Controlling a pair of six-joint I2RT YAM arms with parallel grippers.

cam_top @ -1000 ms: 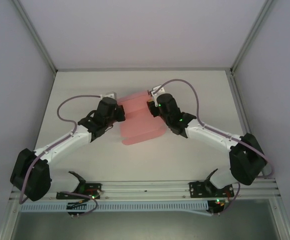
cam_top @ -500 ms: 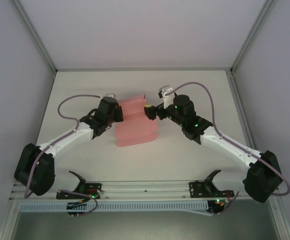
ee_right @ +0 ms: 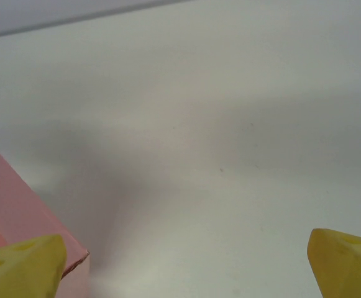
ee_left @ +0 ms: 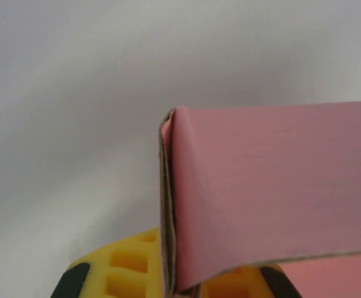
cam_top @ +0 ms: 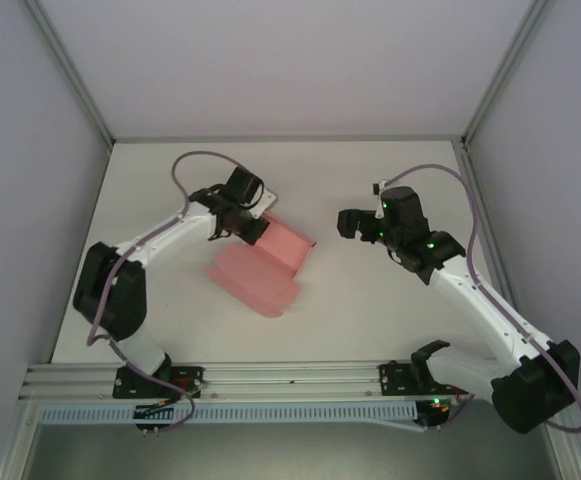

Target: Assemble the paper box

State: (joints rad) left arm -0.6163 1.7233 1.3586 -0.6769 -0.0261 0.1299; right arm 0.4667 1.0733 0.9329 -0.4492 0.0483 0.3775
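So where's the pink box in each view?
Top external: box left of centre above the table, one end in the left gripper.
Left wrist: box across the right half, folded edge mid-frame, pinched between yellow fingers.
Right wrist: box in the lower-left corner, beside a yellow finger.
Shared landmark: the white table.

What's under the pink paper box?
The white table is under the paper box; the left fingers pinch its far end. Whatever the pink card covers is hidden.
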